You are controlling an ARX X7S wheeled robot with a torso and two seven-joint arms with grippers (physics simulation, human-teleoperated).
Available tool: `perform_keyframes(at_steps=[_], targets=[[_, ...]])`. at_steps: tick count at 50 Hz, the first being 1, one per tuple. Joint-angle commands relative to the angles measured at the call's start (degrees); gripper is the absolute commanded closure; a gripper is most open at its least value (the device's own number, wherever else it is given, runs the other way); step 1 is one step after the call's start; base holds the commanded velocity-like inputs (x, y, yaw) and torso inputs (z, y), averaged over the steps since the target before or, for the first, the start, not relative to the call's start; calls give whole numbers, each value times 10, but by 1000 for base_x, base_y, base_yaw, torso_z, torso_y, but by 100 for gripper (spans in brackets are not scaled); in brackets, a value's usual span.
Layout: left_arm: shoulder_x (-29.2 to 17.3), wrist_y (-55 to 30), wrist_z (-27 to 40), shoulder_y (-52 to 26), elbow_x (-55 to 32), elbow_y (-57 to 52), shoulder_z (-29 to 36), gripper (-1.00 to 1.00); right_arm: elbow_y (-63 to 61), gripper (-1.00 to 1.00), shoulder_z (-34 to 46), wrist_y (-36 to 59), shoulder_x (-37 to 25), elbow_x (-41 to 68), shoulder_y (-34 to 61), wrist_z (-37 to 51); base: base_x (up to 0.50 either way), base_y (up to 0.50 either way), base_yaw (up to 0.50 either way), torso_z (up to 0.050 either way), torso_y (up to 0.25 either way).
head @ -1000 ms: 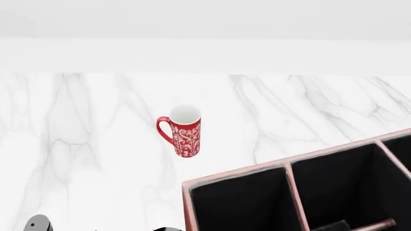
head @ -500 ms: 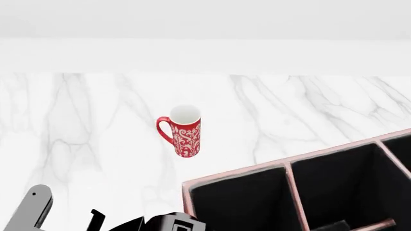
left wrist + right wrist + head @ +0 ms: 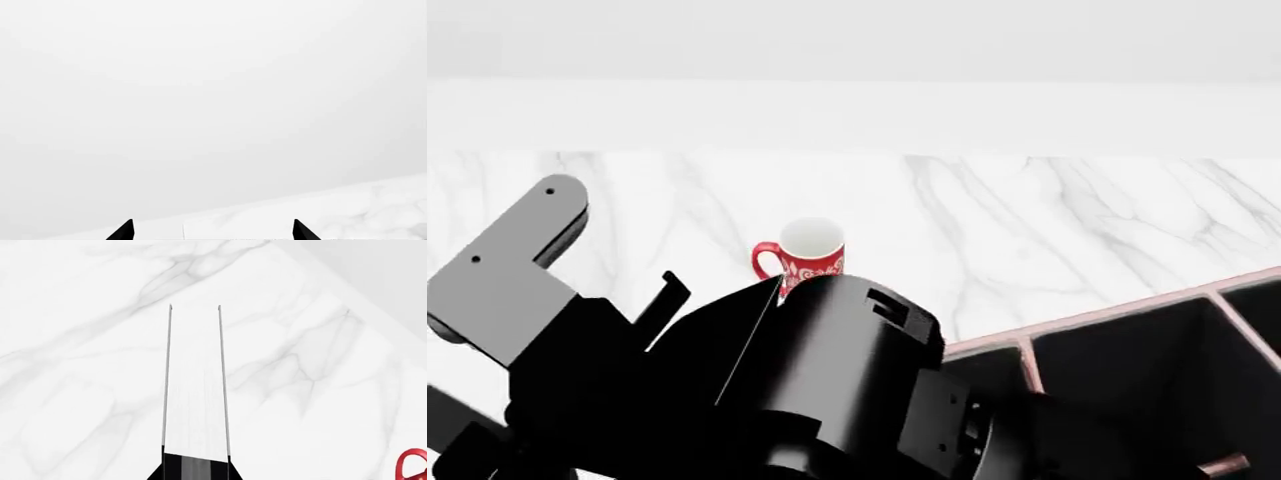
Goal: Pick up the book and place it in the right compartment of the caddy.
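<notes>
In the right wrist view the book (image 3: 195,390) shows edge-on, white pages between two thin dark covers. It sticks out from my right gripper (image 3: 195,467), which is shut on its near end above the marble table. My left gripper (image 3: 212,234) is open, its two black fingertips (image 3: 125,231) wide apart with nothing between them, facing the white wall. The caddy (image 3: 1121,313), reddish-brown with pale pink rims and black-lined compartments, sits at the lower right of the head view. A bulky black arm (image 3: 827,380) rises in front of its left compartment.
A red-and-white patterned mug (image 3: 811,245) stands on the marble table (image 3: 1068,220) behind the arm, its lower half hidden. Its handle (image 3: 410,465) shows in the right wrist view. A grey arm link (image 3: 507,265) stands at the left. A white wall runs behind the table.
The black arm and grey link have risen from the bottom edge of the head view. They now cover the mug's lower half and the caddy's left compartment.
</notes>
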State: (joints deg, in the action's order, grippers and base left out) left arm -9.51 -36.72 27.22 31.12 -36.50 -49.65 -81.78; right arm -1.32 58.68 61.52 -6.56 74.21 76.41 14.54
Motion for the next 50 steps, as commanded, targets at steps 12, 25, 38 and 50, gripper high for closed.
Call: perform_keyframes(at_steps=[12,25,38,50], targets=[[2,3,-6,-5,9,8,11,-100,92,100,-113,39,-47,53,139,54,0,0,0,0,2],[-1,-1,-5,-7,8,5,11,-100,194,100,-126,22,-94,13,194,27,0,0,0,0,1],[0,5,-8,-13,20,12,26,-100,261,100,-173,66,-141,47,223,164,0,0,0,0,1],[-5,0,-3,-18,27,8,39,-100,243,100,-212,114,-218,92,231,273,0,0,0,0,2]])
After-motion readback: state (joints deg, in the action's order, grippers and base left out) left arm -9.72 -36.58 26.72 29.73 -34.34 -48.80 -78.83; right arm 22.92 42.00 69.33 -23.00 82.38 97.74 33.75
